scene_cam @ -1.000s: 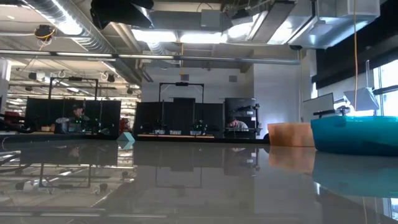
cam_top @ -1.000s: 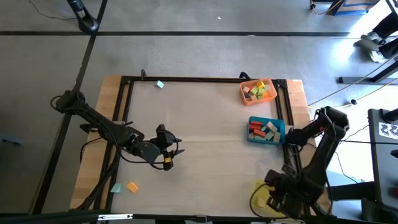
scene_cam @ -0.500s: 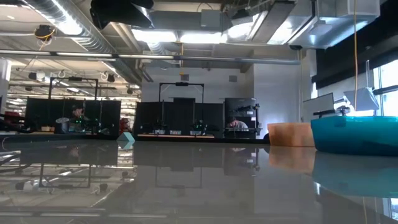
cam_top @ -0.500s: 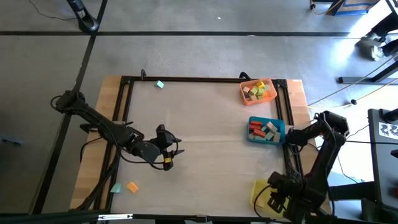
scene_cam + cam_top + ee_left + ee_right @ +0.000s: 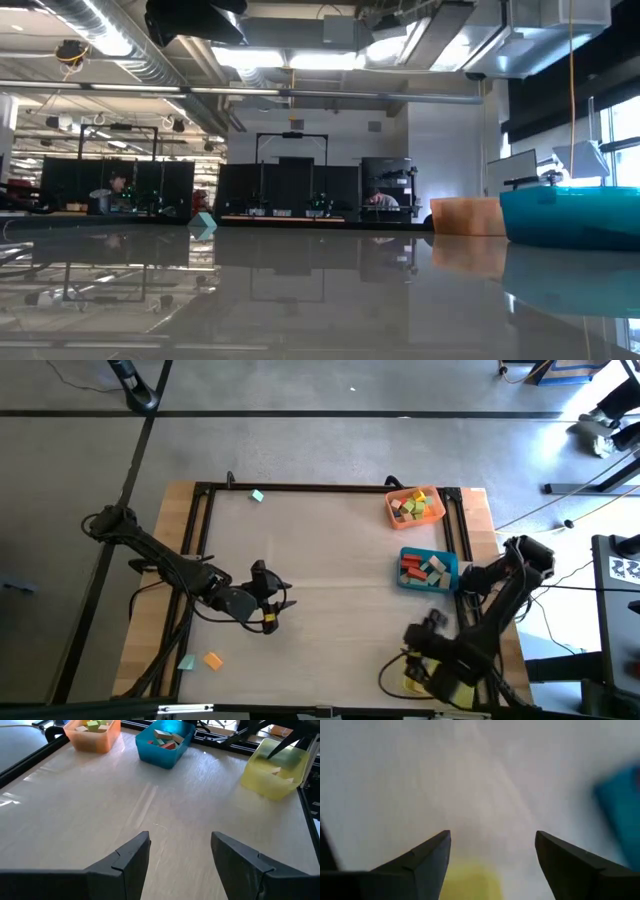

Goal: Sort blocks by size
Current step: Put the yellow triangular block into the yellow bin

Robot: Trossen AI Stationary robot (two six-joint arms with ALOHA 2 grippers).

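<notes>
Right wrist view: the right gripper (image 5: 492, 865) has its two dark fingers (image 5: 427, 855) spread wide with nothing between them, released above the pale table (image 5: 445, 780). The yellow tray (image 5: 470, 882) lies just under and ahead of the fingers, and the blue tray (image 5: 620, 815) sits off to one side of them. In the high view this gripper (image 5: 425, 632) hangs at the near right corner of the table, just beside the yellow tray (image 5: 418, 682).

The left gripper (image 5: 181, 851) waits over the middle-left of the table, its fingers parted and empty, nothing touching them. In the high view it (image 5: 272, 603) hovers well apart from all three trays.

The table is a pale grey board inside a dark frame (image 5: 330, 488). The low view looks across its glossy top into a large room with ceiling ducts, strip lights and black workstations, where a person (image 5: 118, 183) sits far back.

The blocks are scattered. Several green, yellow and red ones fill the orange tray (image 5: 414, 506), far ahead of the right gripper; red, teal and tan ones lie in the blue tray (image 5: 428, 569), nearer to it. A tan block (image 5: 276, 769) rests in the yellow tray. Loose ones remain: a teal block (image 5: 257, 496) at the far edge well beyond the left gripper, and an orange block (image 5: 212, 659) with a small teal one (image 5: 187, 662) just beside it, near the front edge behind that gripper.
</notes>
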